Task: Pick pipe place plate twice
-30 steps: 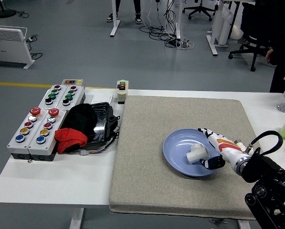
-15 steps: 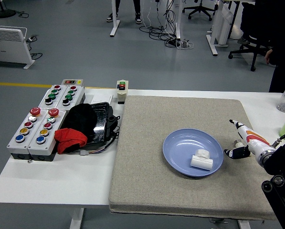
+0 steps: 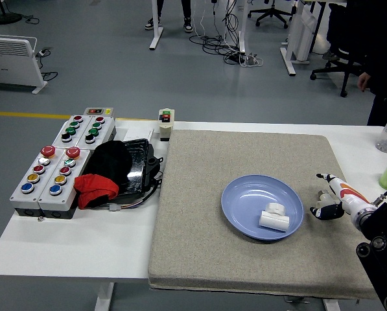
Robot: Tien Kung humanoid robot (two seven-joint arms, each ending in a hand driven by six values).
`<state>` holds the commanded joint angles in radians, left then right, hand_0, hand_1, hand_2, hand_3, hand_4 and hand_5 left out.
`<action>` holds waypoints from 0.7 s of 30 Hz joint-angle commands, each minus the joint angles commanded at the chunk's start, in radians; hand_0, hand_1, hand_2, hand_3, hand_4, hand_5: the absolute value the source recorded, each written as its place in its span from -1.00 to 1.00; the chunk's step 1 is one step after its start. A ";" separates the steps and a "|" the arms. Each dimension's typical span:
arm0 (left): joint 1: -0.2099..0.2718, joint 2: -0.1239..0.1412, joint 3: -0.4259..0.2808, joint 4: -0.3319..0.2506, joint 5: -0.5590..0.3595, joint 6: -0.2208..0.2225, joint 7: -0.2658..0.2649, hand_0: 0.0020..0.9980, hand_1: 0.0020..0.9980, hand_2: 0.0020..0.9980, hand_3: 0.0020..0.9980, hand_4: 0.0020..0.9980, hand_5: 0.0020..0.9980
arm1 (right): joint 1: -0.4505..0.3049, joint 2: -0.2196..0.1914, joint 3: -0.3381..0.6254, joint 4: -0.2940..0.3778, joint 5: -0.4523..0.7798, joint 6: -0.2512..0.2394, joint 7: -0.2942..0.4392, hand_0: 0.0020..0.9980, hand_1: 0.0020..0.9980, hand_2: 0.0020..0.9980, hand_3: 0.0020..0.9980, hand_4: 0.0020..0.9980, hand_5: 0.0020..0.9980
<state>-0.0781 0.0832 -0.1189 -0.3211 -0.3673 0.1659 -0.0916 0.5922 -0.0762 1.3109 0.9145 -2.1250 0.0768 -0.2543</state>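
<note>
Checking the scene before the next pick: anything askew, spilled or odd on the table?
Nothing spilled or damaged. The white pipe fitting lies on its side in the blue plate, toward its right rim. The right hand hovers open beside the plate. Only clutter: a red cloth and black item piled against the button boxes.

I saw a smooth, glossy round blue plate (image 3: 245,194) on a coarse, matt beige fabric mat (image 3: 199,214). The short white plastic pipe fitting (image 3: 273,218) looked satiny. The black tray (image 3: 136,170) shone; the crumpled red cloth (image 3: 94,188) looked soft.
</note>
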 joint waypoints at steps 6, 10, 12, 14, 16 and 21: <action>-0.002 -0.001 -0.003 0.000 0.002 0.001 0.000 0.40 0.38 0.43 0.32 -0.31 1.00 | 0.035 -0.001 -0.050 -0.089 -0.056 -0.042 -0.018 0.43 0.49 0.51 0.55 0.35 -0.50; -0.002 0.000 -0.005 -0.001 0.002 0.001 -0.001 0.40 0.38 0.43 0.32 -0.31 1.00 | 0.042 -0.005 -0.051 -0.104 -0.066 -0.055 -0.026 0.43 0.49 0.51 0.55 0.35 -0.50; -0.003 0.000 -0.004 -0.001 0.002 0.001 0.000 0.40 0.38 0.43 0.32 -0.31 1.00 | 0.043 -0.007 -0.052 -0.107 -0.065 -0.048 -0.028 -0.02 0.13 0.15 0.40 0.15 -0.68; -0.003 0.000 -0.005 -0.001 0.003 0.001 0.000 0.40 0.38 0.43 0.32 -0.31 1.00 | 0.043 -0.008 -0.052 -0.110 -0.059 -0.046 -0.024 -0.02 0.13 0.15 0.40 0.15 -0.68; -0.003 0.000 -0.004 -0.001 0.003 0.001 0.000 0.40 0.38 0.43 0.32 -0.31 1.00 | 0.041 -0.009 -0.054 -0.108 -0.049 -0.044 -0.014 -0.02 0.13 0.15 0.40 0.15 -0.68; -0.002 -0.001 -0.002 -0.001 0.002 0.000 0.000 0.40 0.37 0.43 0.32 -0.31 1.00 | 0.032 -0.015 -0.059 -0.086 -0.041 -0.050 0.000 -0.41 -0.21 -0.02 0.19 0.02 -0.75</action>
<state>-0.0805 0.0826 -0.1213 -0.3218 -0.3651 0.1663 -0.0913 0.6237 -0.0917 1.2521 0.8283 -2.1660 0.0271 -0.2548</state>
